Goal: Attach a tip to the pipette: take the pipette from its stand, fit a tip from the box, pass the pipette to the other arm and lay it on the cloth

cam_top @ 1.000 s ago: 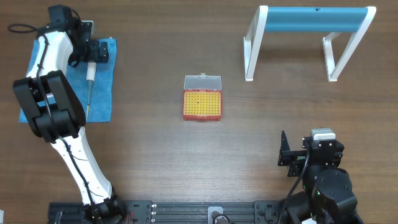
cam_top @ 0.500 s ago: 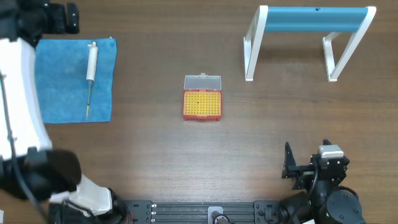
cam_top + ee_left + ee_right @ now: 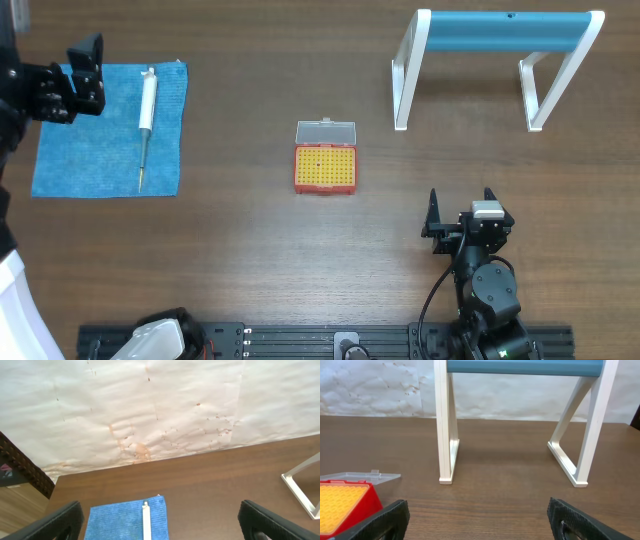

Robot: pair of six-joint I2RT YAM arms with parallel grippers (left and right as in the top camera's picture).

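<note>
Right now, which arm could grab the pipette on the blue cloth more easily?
Probably the left. Its open left gripper hangs high up on the side of the cloth and the pipette. The right gripper sits far across the table, beyond the tip box.

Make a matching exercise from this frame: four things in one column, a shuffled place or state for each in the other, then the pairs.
Things
1. pipette
2. tip box
3. stand
4. right gripper

Places or states
A. lid open, in the middle of the table
B. lying on the blue cloth
C. open, holding nothing, near its arm's base
D. holding no pipette, at the table's far right

Pairs: 1-B, 2-A, 3-D, 4-C
</note>
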